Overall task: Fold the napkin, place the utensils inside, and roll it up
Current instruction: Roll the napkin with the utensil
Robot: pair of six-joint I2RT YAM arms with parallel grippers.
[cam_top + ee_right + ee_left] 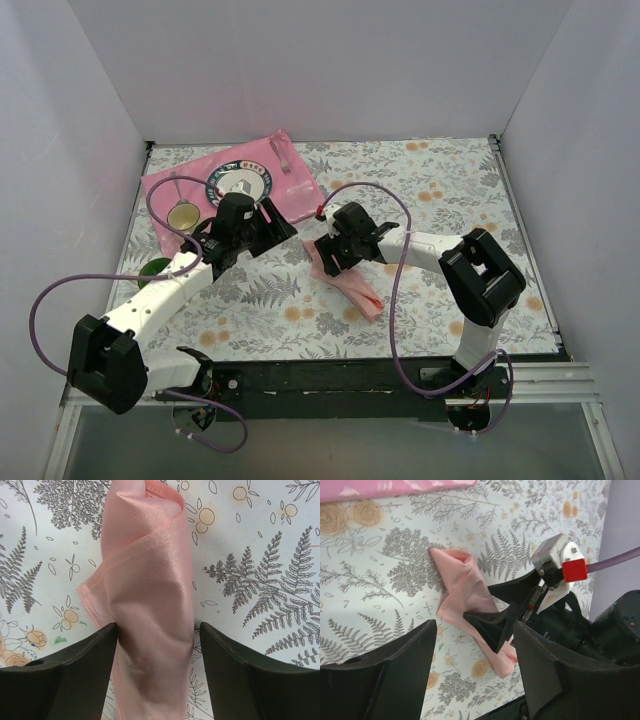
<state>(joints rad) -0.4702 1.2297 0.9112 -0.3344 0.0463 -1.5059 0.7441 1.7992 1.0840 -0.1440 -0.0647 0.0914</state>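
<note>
The napkin (355, 290) lies mid-table as a loose pale salmon roll, running diagonally toward the near right. My right gripper (335, 255) sits over its far end. In the right wrist view the napkin (150, 555) runs between the spread jaws of the right gripper (159, 627). One finger (95, 650) touches the cloth, while a gap separates the other from it. My left gripper (280, 228) is just left of the roll, open and empty. In its own view the left gripper (475, 627) looks at the napkin (457, 580). A small red tip (511, 655) shows at the roll's near end. Two pale utensils (280, 155) lie on the mat.
A hot-pink mat (165, 190) at the far left carries a patterned plate (240, 185) and a small gold-rimmed cup (184, 215). A green object (155, 268) sits by the left arm. White walls close in the floral tablecloth on three sides.
</note>
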